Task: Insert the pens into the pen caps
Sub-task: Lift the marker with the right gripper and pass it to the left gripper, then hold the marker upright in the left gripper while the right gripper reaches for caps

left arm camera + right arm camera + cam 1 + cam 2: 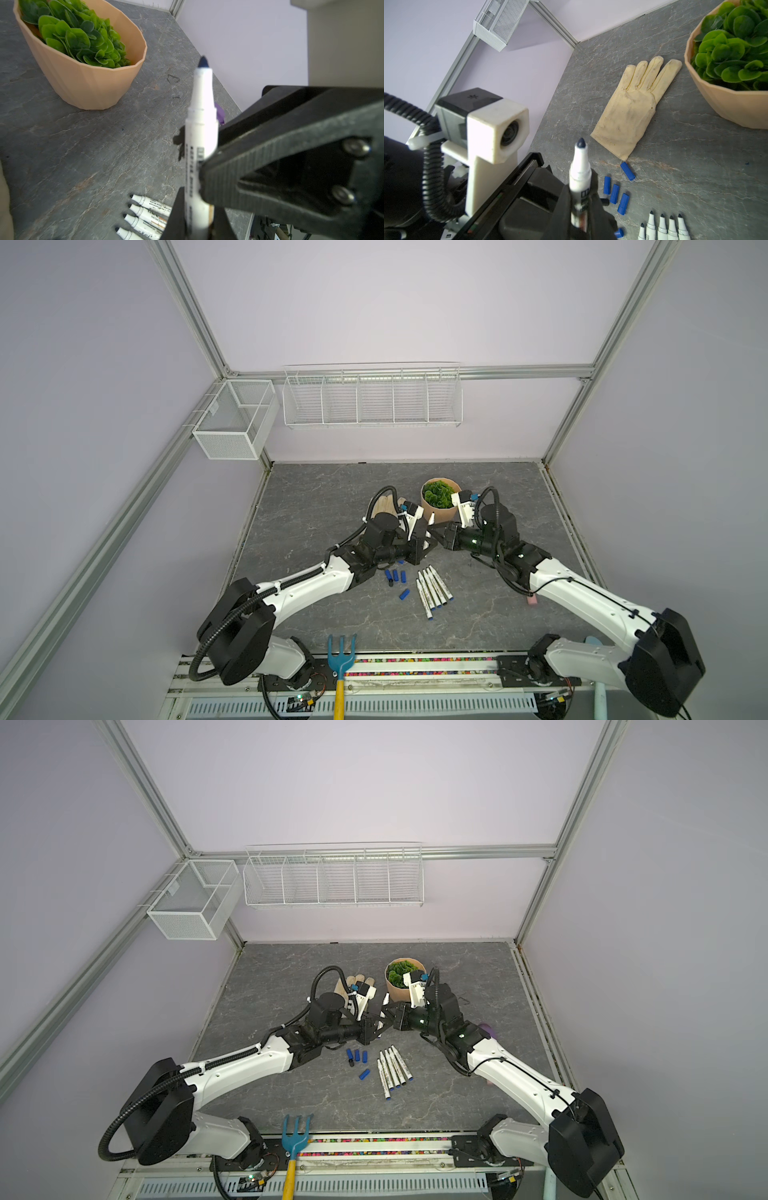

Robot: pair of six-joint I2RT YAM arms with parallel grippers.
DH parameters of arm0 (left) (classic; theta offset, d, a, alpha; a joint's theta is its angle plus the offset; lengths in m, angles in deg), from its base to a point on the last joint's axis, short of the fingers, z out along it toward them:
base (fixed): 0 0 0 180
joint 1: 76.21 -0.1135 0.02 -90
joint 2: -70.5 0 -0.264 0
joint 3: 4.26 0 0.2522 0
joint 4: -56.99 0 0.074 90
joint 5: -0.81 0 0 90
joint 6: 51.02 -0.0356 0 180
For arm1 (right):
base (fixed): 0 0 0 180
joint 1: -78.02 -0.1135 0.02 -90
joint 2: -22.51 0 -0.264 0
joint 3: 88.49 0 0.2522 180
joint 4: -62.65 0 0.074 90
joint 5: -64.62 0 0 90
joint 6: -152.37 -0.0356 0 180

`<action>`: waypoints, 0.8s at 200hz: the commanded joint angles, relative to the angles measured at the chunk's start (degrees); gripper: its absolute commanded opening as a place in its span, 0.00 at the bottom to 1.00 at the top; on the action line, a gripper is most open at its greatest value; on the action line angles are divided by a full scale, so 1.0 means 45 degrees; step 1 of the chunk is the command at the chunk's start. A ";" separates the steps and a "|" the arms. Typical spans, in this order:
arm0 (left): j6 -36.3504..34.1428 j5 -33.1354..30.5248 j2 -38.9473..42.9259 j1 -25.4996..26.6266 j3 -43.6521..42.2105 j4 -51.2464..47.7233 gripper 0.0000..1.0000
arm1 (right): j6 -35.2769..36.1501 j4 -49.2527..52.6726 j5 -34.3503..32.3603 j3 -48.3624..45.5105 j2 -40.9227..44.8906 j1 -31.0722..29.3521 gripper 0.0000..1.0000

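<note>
One white pen (pixel 202 128) with a dark blue uncapped tip stands upright above the table middle, held by both grippers at once. My left gripper (pixel 197 209) is shut on its lower barrel. My right gripper (pixel 579 205) is shut on the same pen (pixel 579 170), its fingers just above the left ones. In both top views the two grippers meet tip to tip (pixel 430 537) (pixel 383 1019). Several more pens (pixel 434 589) lie side by side on the table. Several blue pen caps (pixel 614 191) and one black cap (pixel 604 202) lie loose to their left.
A tan pot with a green plant (pixel 440 502) stands just behind the grippers, and a cream glove (pixel 633 112) lies left of it. A blue garden fork (pixel 340 659) rests at the front edge. Wire baskets (pixel 372 398) hang on the back and left walls.
</note>
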 commanded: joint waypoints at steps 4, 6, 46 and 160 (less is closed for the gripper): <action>0.1394 -0.3404 0.1109 -0.0342 -0.1088 -0.0591 0.00 | 0.1220 0.2355 -0.1054 0.0249 0.0087 0.0177 0.47; 0.1481 -0.3626 0.1188 -0.0342 -0.1186 -0.0624 0.00 | 0.1267 0.2404 -0.1069 0.0260 0.0067 0.0154 0.48; 0.3143 -0.8103 0.3136 -0.0361 -0.2308 -0.2858 0.00 | 0.2911 0.4339 -0.2109 0.1300 -0.1440 -0.0770 0.57; 0.6523 -1.2067 0.6358 -0.0651 -0.3865 -0.6209 0.00 | 0.6197 0.7667 -0.3524 0.4219 -0.5996 -0.4332 0.56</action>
